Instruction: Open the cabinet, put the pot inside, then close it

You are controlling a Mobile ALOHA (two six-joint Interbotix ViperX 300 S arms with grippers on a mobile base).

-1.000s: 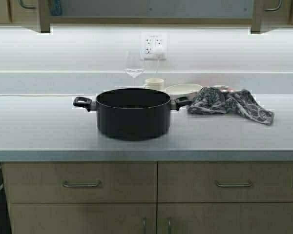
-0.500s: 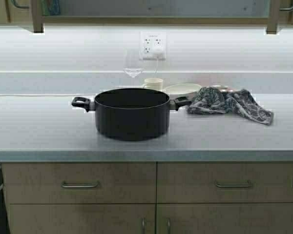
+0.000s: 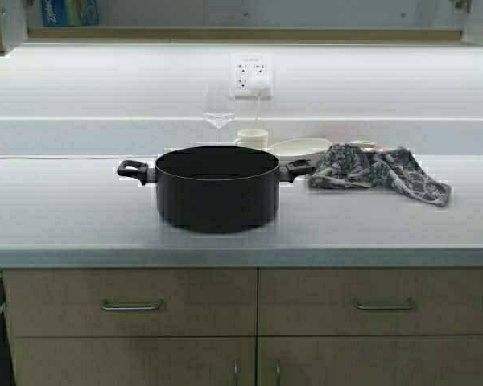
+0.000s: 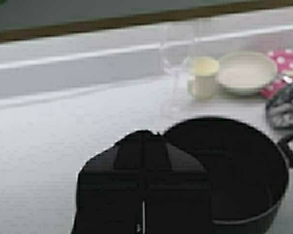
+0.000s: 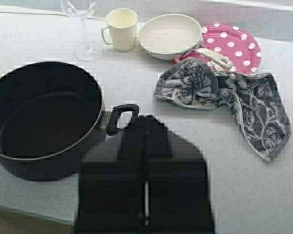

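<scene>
Cabinet (image 3: pixel 241 20) doors swung wider — pot (image 3: pixel 216 187) unmoved on counter (image 3: pixel 80 217)

Only the two wrist views show any of the robot. The left gripper (image 4: pixel 143 146) appears as a matte black block with sloped shoulders, a raised central ridge and a thin pale seam down its middle. The right gripper (image 5: pixel 145 131) has the same black, angular, ridged shape and seam.

Cabinet (image 3: pixel 241 18) cropped at 12 o'clock, doors partly seen. Both arms outside the high view. Pot (image 4: pixel 234 170) partly hidden behind left hand (image 4: pixel 142 161).
</scene>
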